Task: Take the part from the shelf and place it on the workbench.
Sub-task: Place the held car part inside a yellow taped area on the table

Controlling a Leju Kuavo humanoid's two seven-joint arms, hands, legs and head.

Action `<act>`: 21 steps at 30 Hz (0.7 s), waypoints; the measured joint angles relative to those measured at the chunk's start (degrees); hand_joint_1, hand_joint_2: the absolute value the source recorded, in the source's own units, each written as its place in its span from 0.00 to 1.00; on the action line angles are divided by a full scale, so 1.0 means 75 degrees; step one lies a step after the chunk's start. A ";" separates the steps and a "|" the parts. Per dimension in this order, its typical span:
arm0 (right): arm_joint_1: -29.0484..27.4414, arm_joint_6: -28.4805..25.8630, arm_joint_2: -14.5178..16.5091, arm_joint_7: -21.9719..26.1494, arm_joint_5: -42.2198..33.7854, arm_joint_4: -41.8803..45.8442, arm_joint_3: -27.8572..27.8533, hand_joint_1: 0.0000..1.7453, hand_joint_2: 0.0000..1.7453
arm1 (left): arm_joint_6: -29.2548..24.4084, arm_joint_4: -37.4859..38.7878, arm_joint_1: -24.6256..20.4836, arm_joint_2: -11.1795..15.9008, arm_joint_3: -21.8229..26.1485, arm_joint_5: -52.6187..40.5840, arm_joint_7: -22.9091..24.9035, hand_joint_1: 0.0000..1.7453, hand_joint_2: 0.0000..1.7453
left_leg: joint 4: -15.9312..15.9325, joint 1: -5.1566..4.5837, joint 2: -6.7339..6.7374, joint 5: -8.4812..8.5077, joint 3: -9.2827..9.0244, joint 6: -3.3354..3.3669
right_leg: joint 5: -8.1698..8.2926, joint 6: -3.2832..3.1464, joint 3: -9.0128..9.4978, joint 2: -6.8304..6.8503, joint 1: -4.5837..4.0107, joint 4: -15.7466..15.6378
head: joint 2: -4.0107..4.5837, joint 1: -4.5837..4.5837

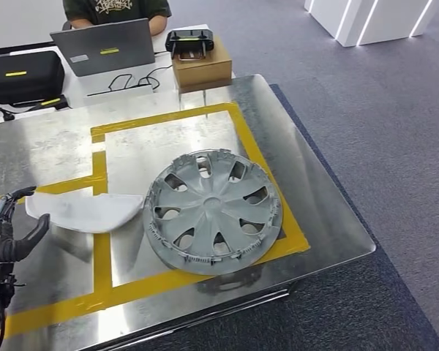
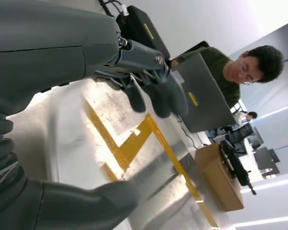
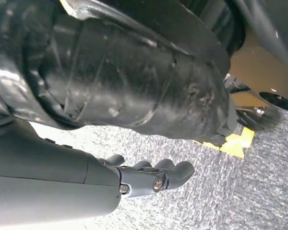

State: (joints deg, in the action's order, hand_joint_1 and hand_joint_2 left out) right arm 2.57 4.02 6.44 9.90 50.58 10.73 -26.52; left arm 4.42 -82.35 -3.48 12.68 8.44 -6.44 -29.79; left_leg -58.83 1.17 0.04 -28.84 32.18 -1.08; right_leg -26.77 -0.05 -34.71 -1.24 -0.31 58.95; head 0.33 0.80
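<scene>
Nearby, a cardboard box [image 1: 202, 68] and laptop [image 1: 110, 46] flank the workbench [image 1: 328, 212]

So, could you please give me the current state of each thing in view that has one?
Hubcap: lying flat on the workbench, inside the yellow tape.
White part: held above the workbench, touching the hubcap's edge.
Laptop: open.
Left robot hand: holding the white part.
Right robot hand: fingers apart, holding nothing.

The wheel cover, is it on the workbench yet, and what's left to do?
Done: the wheel cover lies flat on the metal workbench, inside the yellow tape. The left hand holds a white part above the workbench. Placing the white part on the workbench remains.
</scene>
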 joint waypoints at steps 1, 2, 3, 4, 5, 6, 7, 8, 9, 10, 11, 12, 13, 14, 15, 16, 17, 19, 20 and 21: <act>-0.0012 -0.0003 -0.0004 0.0001 0.0000 0.0000 0.0001 0.00 0.00 | 0.0017 -0.0006 0.0009 -0.0006 -0.0007 0.0041 -0.0001 0.00 1.00 | 0.0011 0.0000 -0.0003 0.0015 0.0005 0.0026 | 0.0004 -0.0043 -0.0010 -0.0005 -0.0001 0.0003 | 0.0000 -0.0012; -0.0030 -0.0007 -0.0007 0.0001 0.0001 0.0000 0.0004 0.00 0.00 | 0.0041 -0.0009 0.0018 -0.0014 -0.0011 0.0073 -0.0001 0.00 1.00 | 0.0020 -0.0004 -0.0004 0.0024 0.0007 0.0037 | 0.0008 -0.0091 -0.0007 0.0000 -0.0003 -0.0003 | 0.0000 -0.0027; -0.0048 -0.0012 -0.0010 0.0001 0.0001 0.0000 0.0006 0.00 0.00 | 0.0069 -0.0010 0.0021 -0.0021 -0.0015 0.0103 -0.0002 0.00 1.00 | 0.0020 -0.0012 -0.0005 0.0026 0.0006 0.0044 | 0.0017 -0.0133 0.0002 0.0005 -0.0003 -0.0016 | 0.0000 -0.0036; -0.0061 -0.0020 -0.0010 0.0001 0.0002 0.0000 0.0008 0.00 0.00 | 0.0094 -0.0010 0.0023 -0.0028 -0.0017 0.0131 -0.0001 0.00 1.00 | 0.0020 -0.0018 -0.0006 0.0029 0.0006 0.0052 | 0.0034 -0.0129 0.0012 0.0009 -0.0001 -0.0034 | 0.0000 -0.0046; -0.0067 -0.0033 -0.0010 0.0001 0.0002 0.0000 0.0010 0.00 0.00 | 0.0116 -0.0010 0.0026 -0.0033 -0.0020 0.0155 0.0001 0.00 1.00 | 0.0019 -0.0021 -0.0006 0.0029 0.0007 0.0063 | 0.0046 -0.0107 0.0023 0.0011 0.0002 -0.0055 | 0.0000 -0.0049; -0.0070 -0.0047 -0.0010 0.0001 0.0002 0.0000 0.0012 0.00 0.00 | 0.0127 -0.0010 0.0026 -0.0039 -0.0025 0.0171 0.0002 0.00 1.00 | 0.0018 -0.0023 -0.0006 0.0028 0.0007 0.0072 | 0.0058 -0.0086 0.0030 0.0010 0.0003 -0.0073 | 0.0000 -0.0050; -0.0074 -0.0059 -0.0010 0.0001 0.0003 0.0000 0.0012 0.00 0.00 | 0.0129 -0.0010 0.0026 -0.0044 -0.0030 0.0178 0.0002 0.00 1.00 | 0.0016 -0.0025 -0.0005 0.0029 0.0007 0.0082 | 0.0067 -0.0065 0.0036 0.0009 0.0004 -0.0088 | 0.0000 -0.0050; -0.0079 -0.0068 -0.0010 0.0001 0.0003 0.0000 0.0013 0.00 0.00 | 0.0130 -0.0011 0.0026 -0.0049 -0.0036 0.0177 0.0002 0.00 1.00 | 0.0014 -0.0027 -0.0005 0.0028 0.0008 0.0092 | 0.0073 -0.0037 0.0041 0.0008 0.0006 -0.0101 | 0.0000 -0.0051; -0.0086 -0.0073 -0.0010 0.0001 0.0003 0.0000 0.0014 0.00 0.00 | 0.0130 -0.0012 0.0026 -0.0052 -0.0044 0.0172 0.0002 0.00 1.00 | 0.0012 -0.0028 -0.0005 0.0028 0.0010 0.0101 | 0.0076 -0.0002 0.0044 0.0008 0.0008 -0.0110 | 0.0000 -0.0051; -0.0091 -0.0076 -0.0010 0.0001 0.0003 0.0000 0.0015 0.00 0.00 | 0.0127 -0.0013 0.0026 -0.0052 -0.0054 0.0162 0.0002 0.00 1.00 | 0.0011 -0.0030 -0.0004 0.0027 0.0011 0.0109 | 0.0078 0.0033 0.0046 0.0009 0.0011 -0.0118 | 0.0000 -0.0050; -0.0094 -0.0079 -0.0010 0.0001 0.0004 0.0000 0.0015 0.00 0.00 | 0.0121 -0.0017 0.0026 -0.0052 -0.0065 0.0149 0.0002 0.00 1.00 | 0.0010 -0.0031 -0.0005 0.0026 0.0012 0.0114 | 0.0078 0.0061 0.0047 0.0009 0.0014 -0.0122 | 0.0000 -0.0050; -0.0095 -0.0081 -0.0010 0.0001 0.0005 0.0000 0.0016 0.00 0.00 | 0.0115 -0.0023 0.0026 -0.0052 -0.0077 0.0135 0.0002 0.00 1.00 | 0.0009 -0.0032 -0.0005 0.0025 0.0012 0.0118 | 0.0077 0.0079 0.0047 0.0009 0.0015 -0.0124 | 0.0000 -0.0049; -0.0096 -0.0083 -0.0010 0.0001 0.0008 0.0000 0.0017 0.00 0.00 | 0.0108 -0.0029 0.0026 -0.0052 -0.0090 0.0114 0.0002 0.00 1.00 | 0.0009 -0.0032 -0.0005 0.0024 0.0012 0.0119 | 0.0076 0.0092 0.0047 0.0009 0.0016 -0.0124 | 0.0000 -0.0048; -0.0096 -0.0085 -0.0011 0.0001 0.0012 0.0000 0.0017 0.00 0.00 | 0.0103 -0.0036 0.0025 -0.0052 -0.0104 0.0098 0.0001 0.00 1.00 | 0.0009 -0.0032 -0.0005 0.0024 0.0012 0.0120 | 0.0074 0.0103 0.0045 0.0009 0.0016 -0.0124 | 0.0000 -0.0047; -0.0098 -0.0088 -0.0012 0.0001 0.0014 0.0000 0.0018 0.00 0.00 | 0.0098 -0.0044 0.0025 -0.0054 -0.0119 0.0082 -0.0001 0.00 1.00 | 0.0009 -0.0030 -0.0005 0.0023 0.0012 0.0121 | 0.0073 0.0113 0.0044 0.0009 0.0015 -0.0124 | 0.0000 -0.0048; -0.0099 -0.0092 -0.0014 0.0001 0.0017 0.0000 0.0019 0.00 0.00 | 0.0087 -0.0053 0.0026 -0.0058 -0.0133 0.0069 -0.0004 0.00 1.00 | 0.0009 -0.0028 -0.0005 0.0023 0.0012 0.0122 | 0.0073 0.0118 0.0042 0.0009 0.0013 -0.0124 | 0.0000 -0.0048; -0.0099 -0.0100 -0.0015 0.0001 0.0017 0.0000 0.0019 0.00 0.00 | 0.0069 -0.0071 0.0028 -0.0065 -0.0147 0.0062 -0.0012 0.00 1.00 | 0.0009 -0.0026 -0.0005 0.0023 0.0012 0.0122 | 0.0072 0.0119 0.0040 0.0009 0.0011 -0.0123 | 0.0000 -0.0047; -0.0099 -0.0114 -0.0016 0.0001 0.0016 0.0000 0.0020 0.00 0.00 | 0.0014 -0.0130 0.0031 -0.0087 -0.0176 0.0046 -0.0036 0.00 1.00 | 0.0011 -0.0021 -0.0005 0.0023 0.0012 0.0121 | 0.0072 0.0119 0.0034 0.0009 0.0007 -0.0118 | 0.0000 -0.0047; -0.0101 -0.0120 -0.0016 0.0002 0.0015 0.0000 0.0021 0.00 0.00 | -0.0012 -0.0170 0.0035 -0.0102 -0.0192 0.0038 -0.0051 0.00 1.00 | 0.0013 -0.0019 -0.0005 0.0024 0.0012 0.0121 | 0.0072 0.0118 0.0032 0.0009 0.0005 -0.0116 | 0.0000 -0.0046; -0.0105 -0.0125 -0.0016 0.0004 0.0015 0.0000 0.0023 0.00 0.00 | -0.0032 -0.0215 0.0043 -0.0117 -0.0207 0.0033 -0.0067 0.00 1.00 | 0.0016 -0.0016 -0.0005 0.0025 0.0011 0.0119 | 0.0071 0.0118 0.0030 0.0009 0.0002 -0.0114 | 0.0000 -0.0046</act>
State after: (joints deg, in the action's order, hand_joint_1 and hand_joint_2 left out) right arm 1.79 3.08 6.32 9.93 50.69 10.73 -26.35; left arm 4.18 -83.96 -3.16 11.80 6.89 -6.20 -30.29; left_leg -58.72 1.05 0.00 -28.66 32.26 -0.18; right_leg -26.24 0.83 -34.49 -1.18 -0.30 58.10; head 0.33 0.46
